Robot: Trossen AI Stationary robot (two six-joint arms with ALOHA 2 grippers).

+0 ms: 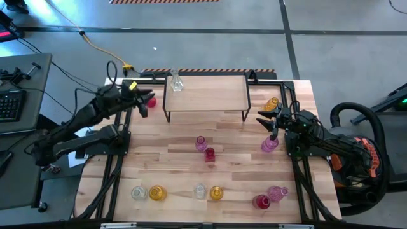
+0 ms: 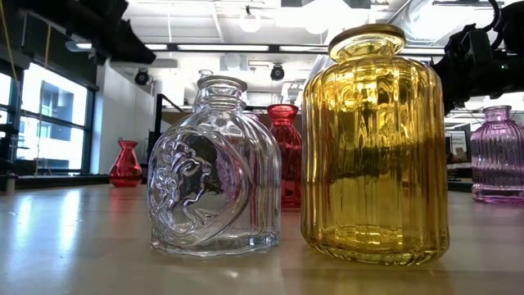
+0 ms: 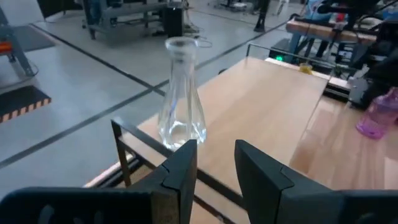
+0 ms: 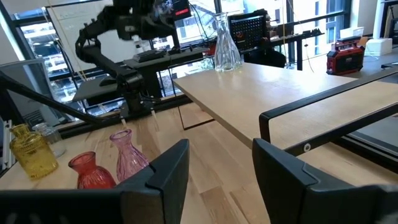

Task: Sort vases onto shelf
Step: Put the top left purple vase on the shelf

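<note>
One clear vase [image 1: 176,82] shelved. Your left gripper [image 3: 214,163] and right gripper [image 4: 219,163] hang apart, empty. Next: grab the red vase [image 1: 150,102].

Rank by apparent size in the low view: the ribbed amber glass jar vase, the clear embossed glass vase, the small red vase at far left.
1. Ribbed amber glass jar vase, largest.
2. Clear embossed glass vase.
3. Small red vase, smallest.

The first two stand nearest the camera, so true sizes stay unsure.
</note>
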